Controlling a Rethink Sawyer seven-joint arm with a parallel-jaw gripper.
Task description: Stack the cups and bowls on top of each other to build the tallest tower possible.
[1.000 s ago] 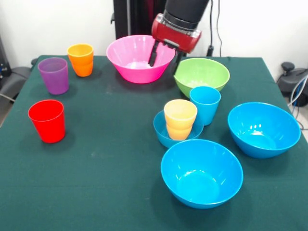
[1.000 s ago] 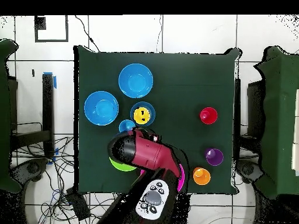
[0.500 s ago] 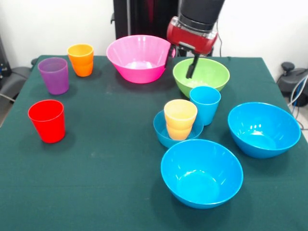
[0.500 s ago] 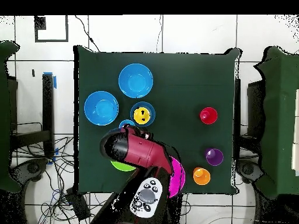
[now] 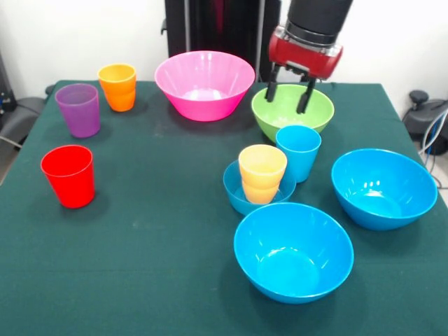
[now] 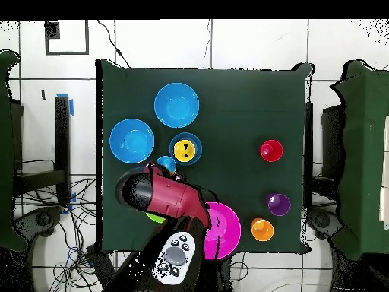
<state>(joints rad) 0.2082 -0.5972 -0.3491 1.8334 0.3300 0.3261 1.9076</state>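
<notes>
Green bowl [image 5: 292,110] sitting far side, right of pink bowl [image 5: 204,84]; gripper [image 5: 288,92] hovering over it w/ fingers spread wide, empty, prob. lining up a rim grab. Tower [image 5: 260,179] base w/ yellow-orange cup waiting nearer, mid-table.

The arm [image 5: 318,14] enters from the top edge, black upper section with a red wrist housing [image 5: 306,54] below it; the gripper [image 5: 288,96] points downward, its two dark fingers [image 5: 270,88] spread apart with clear space between them; nothing is held between the fingers. In the overhead view the red and black arm [image 6: 171,199] lies diagonally, its black end toward the picture's left; a grey control panel with buttons [image 6: 174,258] shows on the link nearer the base; the fingers are hidden beneath the arm there.
</notes>
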